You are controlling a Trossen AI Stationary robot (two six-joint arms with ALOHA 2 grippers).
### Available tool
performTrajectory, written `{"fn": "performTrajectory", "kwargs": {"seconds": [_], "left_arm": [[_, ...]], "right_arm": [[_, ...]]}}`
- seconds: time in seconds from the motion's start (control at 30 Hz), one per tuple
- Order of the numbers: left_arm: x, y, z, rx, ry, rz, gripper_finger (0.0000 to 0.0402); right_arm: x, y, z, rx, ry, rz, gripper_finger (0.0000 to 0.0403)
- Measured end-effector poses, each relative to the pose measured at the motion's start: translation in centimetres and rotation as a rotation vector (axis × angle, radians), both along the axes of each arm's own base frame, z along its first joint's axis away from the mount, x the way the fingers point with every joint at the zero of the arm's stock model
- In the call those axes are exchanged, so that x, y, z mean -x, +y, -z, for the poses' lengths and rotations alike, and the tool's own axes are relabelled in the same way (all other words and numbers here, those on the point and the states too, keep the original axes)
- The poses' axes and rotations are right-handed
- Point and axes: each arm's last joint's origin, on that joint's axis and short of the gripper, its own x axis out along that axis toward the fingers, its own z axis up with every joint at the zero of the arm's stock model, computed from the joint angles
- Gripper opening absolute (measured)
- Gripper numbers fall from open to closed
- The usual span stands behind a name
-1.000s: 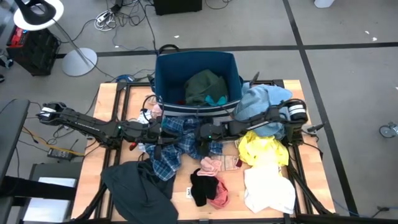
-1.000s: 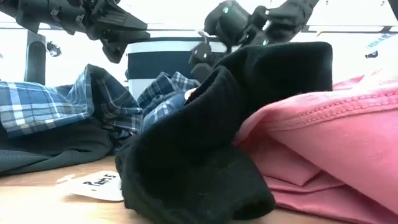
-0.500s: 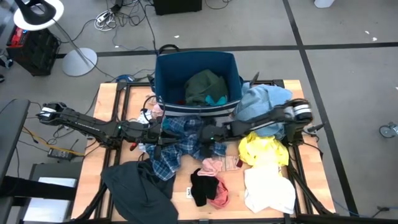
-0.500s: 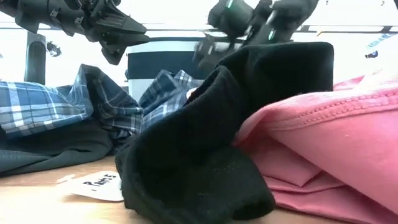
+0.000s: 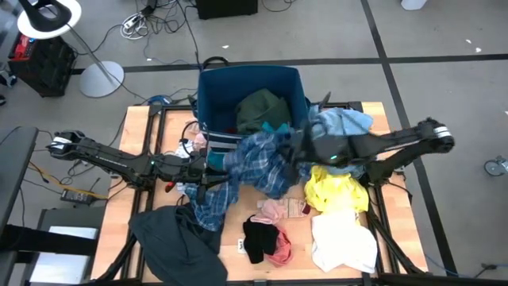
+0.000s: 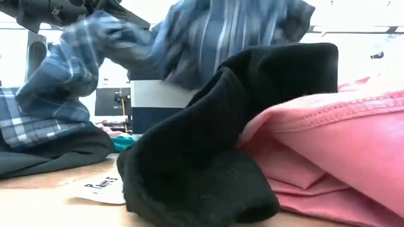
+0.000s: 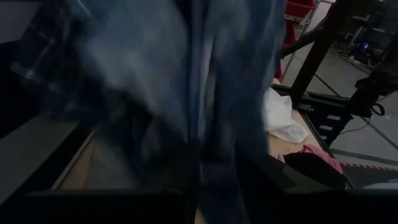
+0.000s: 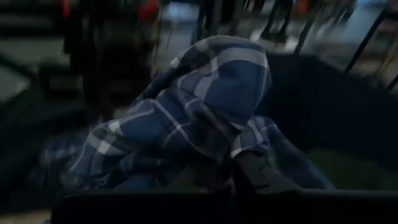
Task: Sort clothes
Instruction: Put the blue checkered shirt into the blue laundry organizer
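The blue plaid shirt (image 5: 258, 163) was seen lifted off the desk (image 5: 139, 135) near the centre of the high view, just in front of the navy fabric bin (image 5: 214, 91), which stood at 12 o'clock on the desk. The right gripper (image 5: 295, 151) was pressed together on a bunched fold of this shirt; in the right wrist view the plaid cloth (image 8: 193, 118) was seen gathered directly ahead of the dark fingers (image 8: 255, 171). The shirt's lower part trailed down toward 7 o'clock, onto the dark grey garment (image 5: 175, 238) at the desk's near left. The left gripper (image 5: 202, 173) was held at 9 o'clock of the shirt, right against the cloth; the left wrist view was almost filled by blurred plaid (image 7: 186, 93), and whether its fingers gripped the cloth could not be told. A dark green garment (image 5: 260, 110) lay inside the bin. A light blue garment (image 5: 341, 123) lay at about 2 o'clock, beside the bin's right corner. A yellow garment (image 5: 333, 191) lay at 3 o'clock, with a white garment (image 5: 343, 237) below it toward 5 o'clock. At 6 o'clock, a light pink item (image 5: 271, 210) lay above a black garment (image 5: 255, 238), which touched a pink garment (image 5: 282, 250). In the low view the black garment (image 6: 208, 157) and pink garment (image 6: 328, 145) filled the foreground, with a small white label (image 6: 101, 186) on the desk beside them.
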Motion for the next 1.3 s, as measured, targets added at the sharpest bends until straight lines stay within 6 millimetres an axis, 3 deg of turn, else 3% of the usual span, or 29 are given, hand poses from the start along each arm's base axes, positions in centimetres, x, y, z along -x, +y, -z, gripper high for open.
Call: {"fn": "performTrajectory", "kwargs": {"seconds": [0.17, 0.37, 0.53, 0.73, 0.83, 1.03, 1.3], "left_arm": [[0.0, 0.0, 0.0, 0.000, -0.001, 0.000, 0.0106], [0.0, 0.0, 0.0, -0.002, 0.002, 0.000, 0.0106], [0.0, 0.0, 0.0, -0.003, 0.003, 0.000, 0.0106], [0.0, 0.0, 0.1, -0.027, 0.006, 0.004, 0.0106], [0.0, 0.0, 0.1, -0.028, 0.007, 0.004, 0.0106], [0.0, 0.0, 0.1, -0.038, 0.008, 0.006, 0.0106], [0.0, 0.0, 0.1, -0.033, 0.012, 0.005, 0.0106]], "right_arm": [[1.2, -0.6, -5.7, 0.124, -0.111, 0.027, 0.0012], [1.0, -2.4, -12.0, 0.253, -0.216, 0.093, 0.0012], [0.2, -4.6, -16.5, 0.379, -0.309, 0.161, 0.0012], [0.7, -7.8, -22.2, 0.461, -0.579, 0.230, 0.0012], [0.8, -9.4, -23.7, 0.472, -0.682, 0.273, 0.0012], [0.0, -13.0, -24.6, 0.453, -0.790, 0.377, 0.0012], [2.4, -16.3, -26.5, 0.351, -1.102, 0.390, 0.0012]]}}
